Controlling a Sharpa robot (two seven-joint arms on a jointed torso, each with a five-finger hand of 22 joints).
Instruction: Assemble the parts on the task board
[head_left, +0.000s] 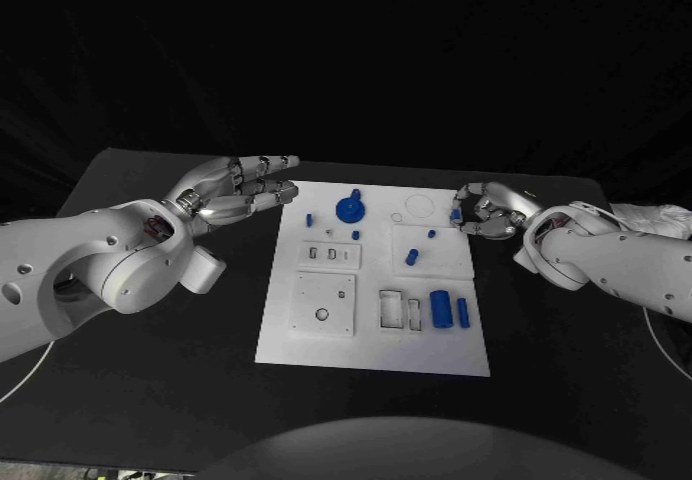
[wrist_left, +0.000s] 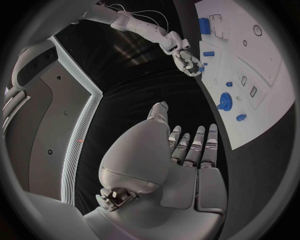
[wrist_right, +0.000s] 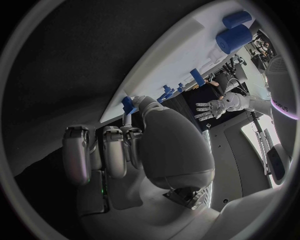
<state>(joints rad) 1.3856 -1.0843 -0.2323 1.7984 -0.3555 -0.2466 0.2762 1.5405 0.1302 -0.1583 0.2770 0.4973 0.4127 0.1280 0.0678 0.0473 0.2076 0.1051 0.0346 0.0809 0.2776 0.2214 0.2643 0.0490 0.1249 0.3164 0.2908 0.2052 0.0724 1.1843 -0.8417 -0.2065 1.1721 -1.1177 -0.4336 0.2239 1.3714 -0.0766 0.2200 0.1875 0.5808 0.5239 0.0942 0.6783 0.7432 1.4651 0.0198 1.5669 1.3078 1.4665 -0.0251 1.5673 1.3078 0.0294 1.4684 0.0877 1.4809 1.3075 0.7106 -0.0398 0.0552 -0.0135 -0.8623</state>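
The white task board (head_left: 378, 345) is lying mid-table with black table (head_left: 144, 400) showing on every side. The left hand (head_left: 238, 188) is hovering off the board's ten o'clock corner, fingers spread wide, holding nothing. The right hand (head_left: 483, 210) is sitting at the two o'clock edge, pinching a small blue part (head_left: 456, 214). A blue gear (head_left: 351, 209) is resting near twelve o'clock, two blue cylinders (head_left: 450, 309) toward five.

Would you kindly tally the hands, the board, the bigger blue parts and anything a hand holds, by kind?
Silver hands: 2 (left hand, right hand)
White task board: 1
Blue gear: 1
Big blue cylinders lying side by side: 2 ()
Small blue part pinched by the right hand: 1
Total: 7
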